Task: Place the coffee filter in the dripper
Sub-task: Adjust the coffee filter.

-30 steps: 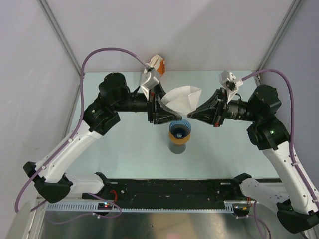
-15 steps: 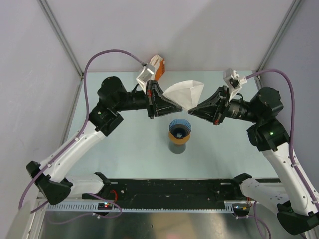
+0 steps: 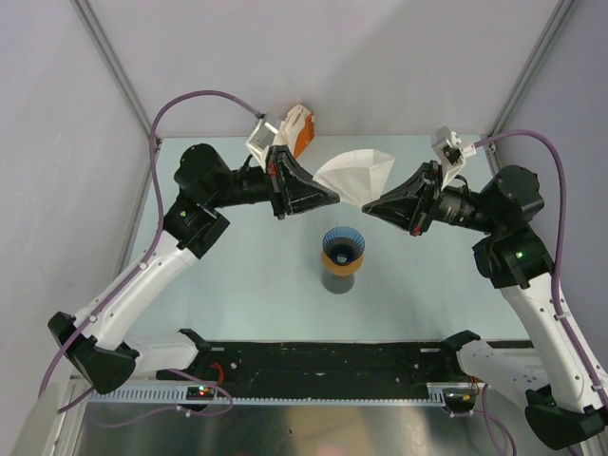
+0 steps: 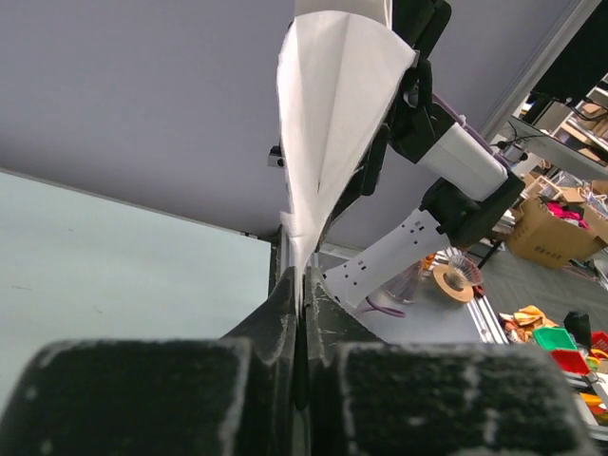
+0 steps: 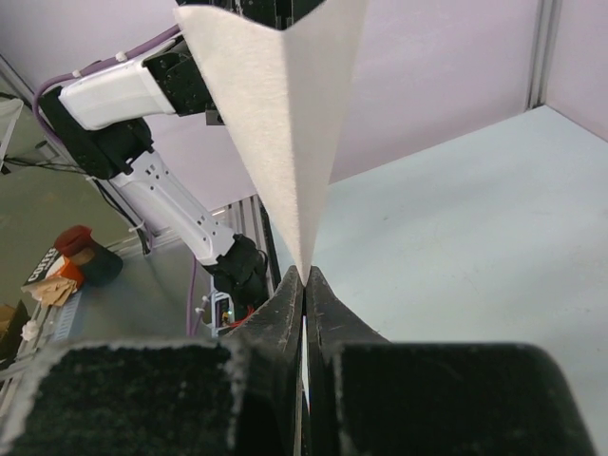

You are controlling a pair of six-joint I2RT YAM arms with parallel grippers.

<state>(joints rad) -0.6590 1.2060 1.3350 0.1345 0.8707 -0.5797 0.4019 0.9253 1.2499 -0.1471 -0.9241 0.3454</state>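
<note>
Pale table bears the dripper; the coffee filter (white, fanned) hangs aloft. Left gripper pinches one edge; right gripper the other.

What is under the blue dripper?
The dripper rests on an orange ring atop a dark grey cup. The cup's inside is hidden by them. The coffee filter is not in the dripper.

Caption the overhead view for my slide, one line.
Left gripper and right gripper pinch the coffee filter between them, clear of the blue dripper on its grey cup.
</note>
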